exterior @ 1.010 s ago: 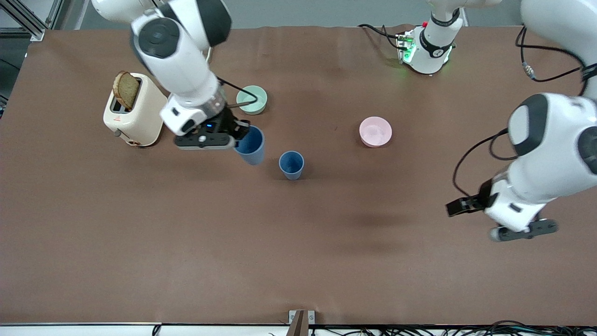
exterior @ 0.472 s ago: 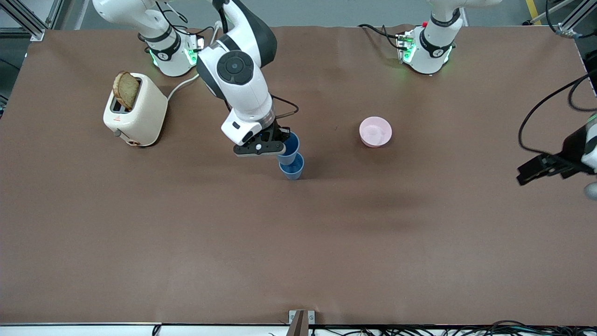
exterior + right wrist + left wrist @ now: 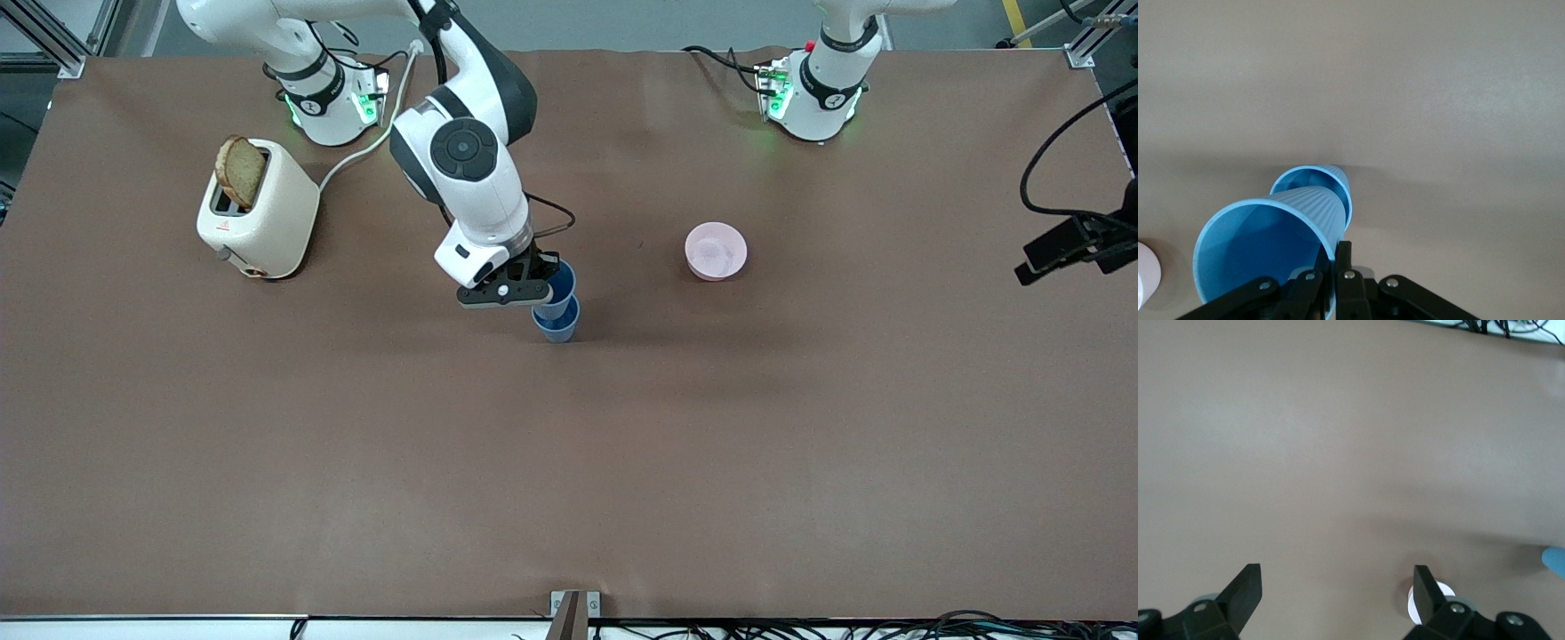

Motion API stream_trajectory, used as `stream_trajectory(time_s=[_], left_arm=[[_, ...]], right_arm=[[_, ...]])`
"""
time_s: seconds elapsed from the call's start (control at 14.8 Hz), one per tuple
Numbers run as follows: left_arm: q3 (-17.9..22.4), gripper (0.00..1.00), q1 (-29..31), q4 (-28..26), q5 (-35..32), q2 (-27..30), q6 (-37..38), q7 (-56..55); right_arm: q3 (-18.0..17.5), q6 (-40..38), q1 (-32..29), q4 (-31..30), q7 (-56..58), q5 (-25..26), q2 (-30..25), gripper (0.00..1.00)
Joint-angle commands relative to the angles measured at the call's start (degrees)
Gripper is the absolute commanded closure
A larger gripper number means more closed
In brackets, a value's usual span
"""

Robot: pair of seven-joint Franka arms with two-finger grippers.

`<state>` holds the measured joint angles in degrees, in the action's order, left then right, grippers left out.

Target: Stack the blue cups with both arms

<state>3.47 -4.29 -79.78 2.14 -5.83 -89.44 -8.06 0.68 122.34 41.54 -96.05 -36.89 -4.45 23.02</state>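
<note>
One blue cup (image 3: 558, 326) stands upright on the table in the middle. My right gripper (image 3: 539, 272) is shut on the rim of the second blue cup (image 3: 561, 284), which is tilted with its base at the mouth of the standing one. In the right wrist view my right gripper (image 3: 1336, 257) pinches the held cup's (image 3: 1265, 247) wall, and the standing cup (image 3: 1341, 181) shows just past it. My left gripper (image 3: 1335, 577) is open and empty over bare table at the left arm's end. Its fingers show in the front view.
A cream toaster (image 3: 258, 213) with a bread slice (image 3: 240, 171) stands at the right arm's end. A pink bowl (image 3: 716, 251) sits beside the cups toward the left arm's end. The pale green bowl is hidden under the right arm.
My right gripper carried the held cup over the standing cup and lowered it. My left arm drew back toward its end of the table, nearly out of the front view.
</note>
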Motion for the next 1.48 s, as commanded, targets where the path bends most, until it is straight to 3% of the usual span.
stream_trajectory(time_s=[0.0, 0.27, 0.34, 0.4, 0.54, 0.67, 1.01, 1.41], left_arm=[[-1.0, 0.0, 0.1, -3.0, 0.1, 2.1, -0.7, 0.8], [-1.7, 0.0, 0.3, -6.2, 0.1, 3.6, -3.3, 0.8], [-1.7, 0.0, 0.3, -7.9, 0.1, 4.5, -4.9, 0.8], [-1.7, 0.0, 0.3, -9.4, 0.1, 5.5, -5.6, 0.8], [-1.8, 0.0, 0.4, -11.7, 0.1, 6.8, -7.0, 0.9], [-1.8, 0.0, 0.5, -13.2, 0.1, 7.8, -7.3, 0.9], [-1.7, 0.0, 0.3, -11.8, 0.1, 6.6, -6.7, 2.2], [-1.7, 0.0, 0.4, -11.3, 0.3, 6.5, -5.7, 3.3]], right_arm=[[0.6, 1.8, 0.9, -1.2, -0.7, -0.4, 0.4, 0.98], [0.6, 2.1, 1.4, -1.2, -0.7, -0.4, 1.0, 0.94], [0.6, 2.4, 1.4, -1.2, -0.7, -0.4, 1.1, 0.87], [0.6, 2.5, 1.3, -1.2, -0.6, -0.4, 1.1, 0.75], [0.7, 2.5, 1.2, -0.9, -0.6, -0.4, 1.0, 0.33], [0.8, 2.3, 0.7, -0.6, -0.5, -0.4, 0.8, 0.16], [1.3, -4.7, -7.2, -1.0, 0.8, 0.5, -8.8, 0.03], [1.3, -15.4, -26.7, -1.2, 13.3, 1.4, -19.4, 0.03]])
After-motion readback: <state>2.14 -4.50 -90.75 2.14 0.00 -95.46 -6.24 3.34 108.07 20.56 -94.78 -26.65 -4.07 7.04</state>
